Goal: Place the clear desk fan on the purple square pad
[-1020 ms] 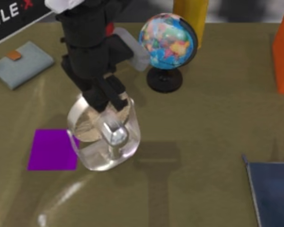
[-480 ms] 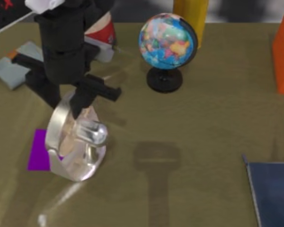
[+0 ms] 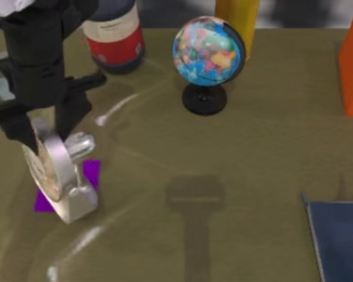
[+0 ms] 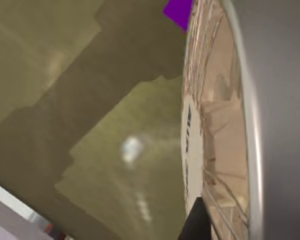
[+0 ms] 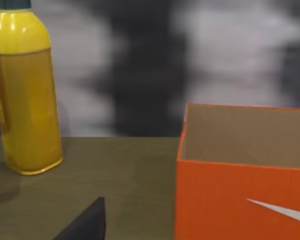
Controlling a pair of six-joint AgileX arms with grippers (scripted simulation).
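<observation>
Your left gripper pinched the clear desk fan (tilted on edge) over the purple square pad, having carried it leftward since a second ago.

Left arm, at ten o'clock on the table: matte black, blocky stacked housings, white casing at the upper end. Flat black crossbar below the wrist block; two straight, squared black fingers descend from it.

Right arm: only one dark, wedge-shaped black fingertip visible in its own wrist view.
</observation>
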